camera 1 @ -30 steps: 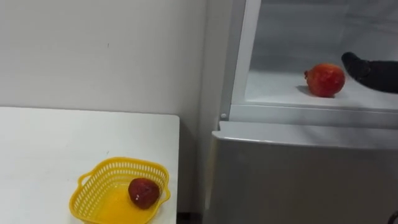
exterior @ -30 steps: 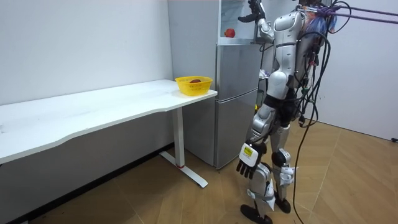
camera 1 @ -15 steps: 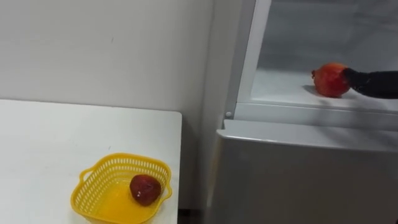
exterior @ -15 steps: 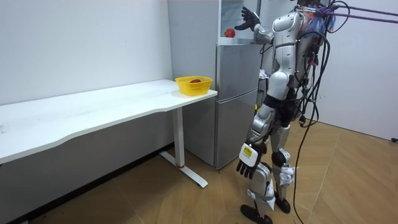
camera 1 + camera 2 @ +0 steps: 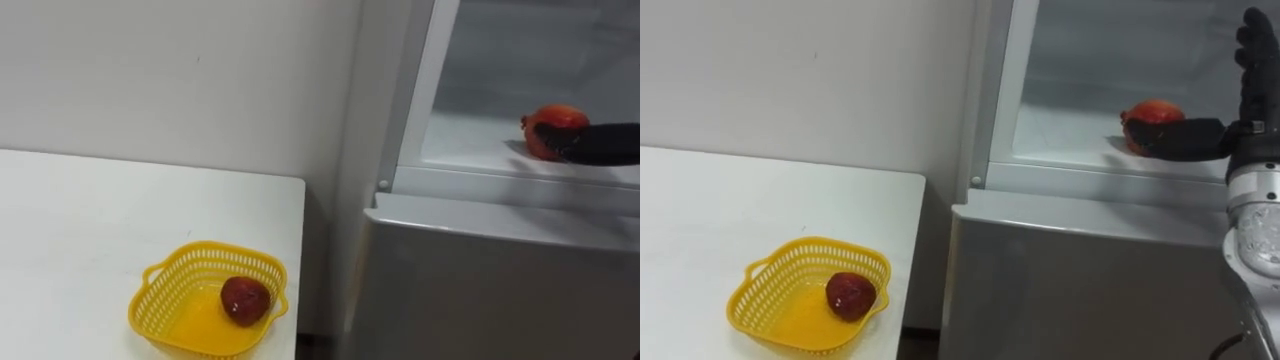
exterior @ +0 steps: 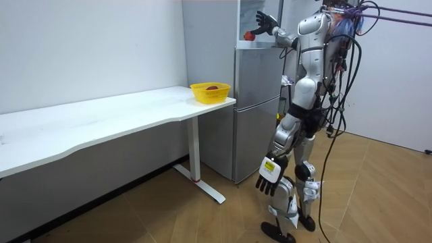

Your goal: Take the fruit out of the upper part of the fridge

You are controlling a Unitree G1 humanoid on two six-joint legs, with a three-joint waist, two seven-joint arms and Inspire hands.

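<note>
White table (image 5: 80, 230) seen at left, against pale wall. Yellow basket (image 5: 165, 290) set near table's right edge; dark red fruit (image 5: 245, 298) lodged inside it, toward right side. Grey fridge (image 5: 480, 280) placed just beside table, upper compartment open. Red pomegranate (image 5: 1153, 112) seen resting on upper shelf (image 5: 1070, 140). Right hand (image 5: 1240, 135) raised to it, released: thumb laid across pomegranate's front, fingers held straight upward, nothing grasped. Robot seen standing before fridge in room view; left hand (image 6: 268, 181) hung low by leg, fingers relaxed.
</note>
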